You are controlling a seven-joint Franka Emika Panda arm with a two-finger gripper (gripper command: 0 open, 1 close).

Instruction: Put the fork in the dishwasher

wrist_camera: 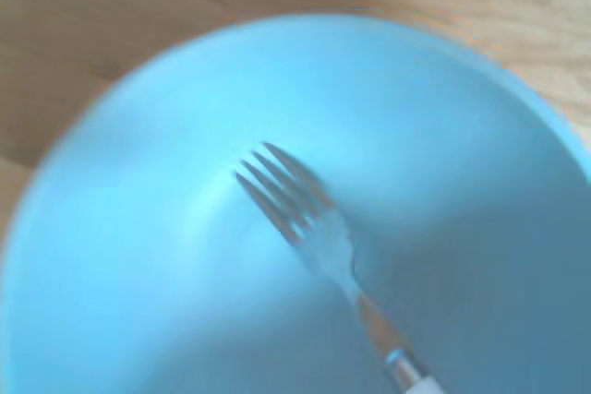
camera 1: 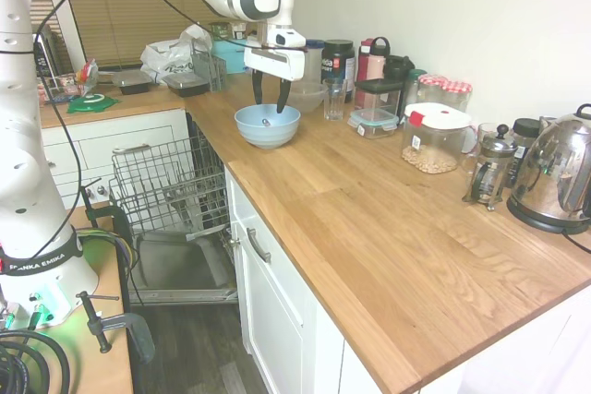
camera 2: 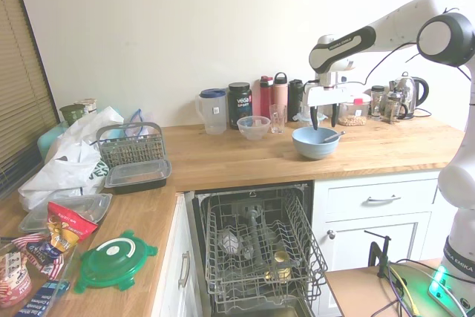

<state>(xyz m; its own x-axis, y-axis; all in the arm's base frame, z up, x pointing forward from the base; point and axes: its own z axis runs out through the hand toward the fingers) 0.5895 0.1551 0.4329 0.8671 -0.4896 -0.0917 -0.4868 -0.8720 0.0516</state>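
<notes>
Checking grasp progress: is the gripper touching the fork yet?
Apart. The first exterior view shows the open gripper hanging above the blue bowl, while the fork lies inside it.

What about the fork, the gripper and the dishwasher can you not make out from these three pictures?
- Fork: the wrist view's bottom edge cuts off its handle; in the first exterior view only a speck shows inside the blue bowl.
- Gripper: its fingers are out of the wrist view's frame.
- Dishwasher: its lower part is cut off by the second exterior view's bottom edge; the items in its rack are too small to name.
</notes>
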